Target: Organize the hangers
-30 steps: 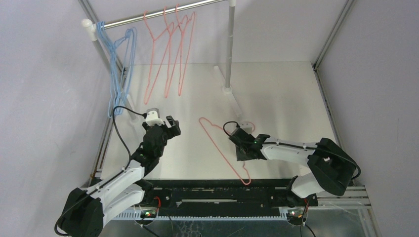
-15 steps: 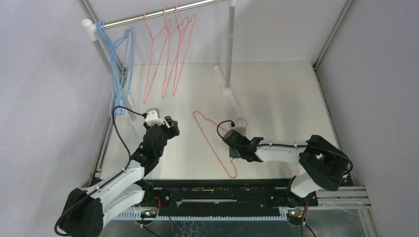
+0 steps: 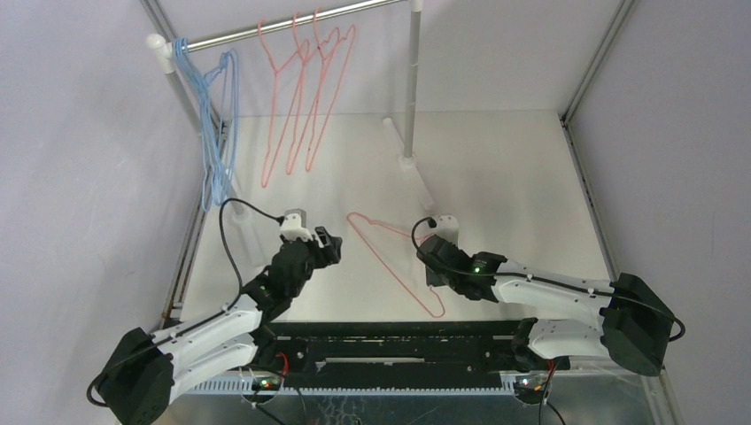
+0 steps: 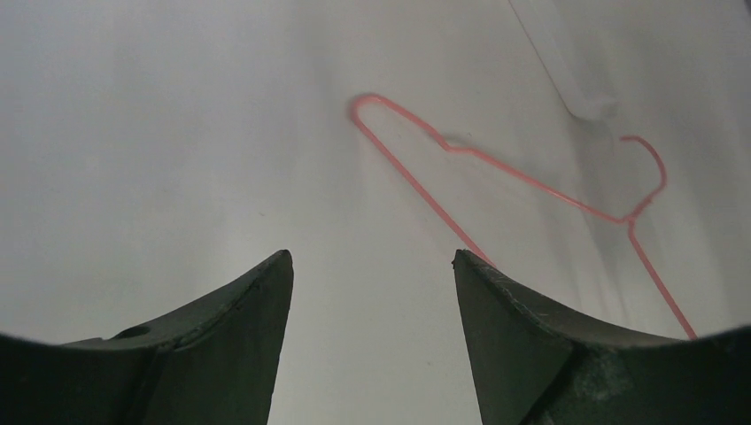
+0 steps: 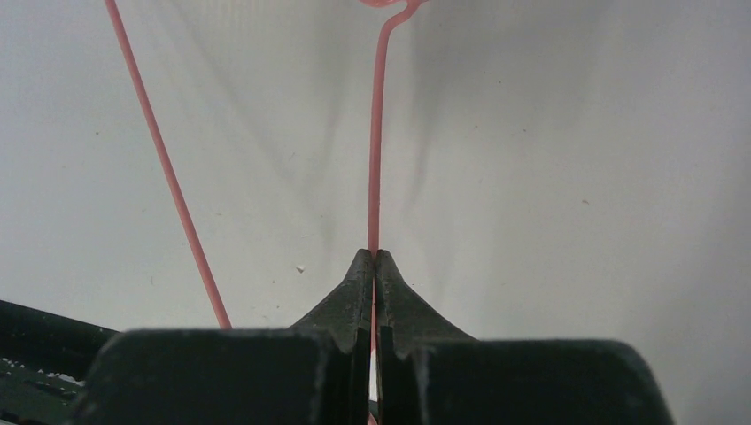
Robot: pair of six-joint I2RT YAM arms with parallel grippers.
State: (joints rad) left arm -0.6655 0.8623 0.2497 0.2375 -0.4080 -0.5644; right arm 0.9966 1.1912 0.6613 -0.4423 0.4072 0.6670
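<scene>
We count one pink hanger (image 5: 377,133) on the bench (image 3: 514,177), pinched in our closed right tool (image 5: 374,257); our left tool (image 4: 372,266) stands open. On the rail (image 3: 239,33), hanging pink hangers (image 3: 301,106) and blue hangers (image 3: 212,133) overlap beyond counting.

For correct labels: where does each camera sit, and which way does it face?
Top external: above and behind; faces down at table and rail; left arm, right arm show.
Left wrist: on left arm; faces pink hanger past open left pincer.
Right wrist: on right arm; faces table; right pincer shut on that hanger.
All share the pink hanger.
</scene>
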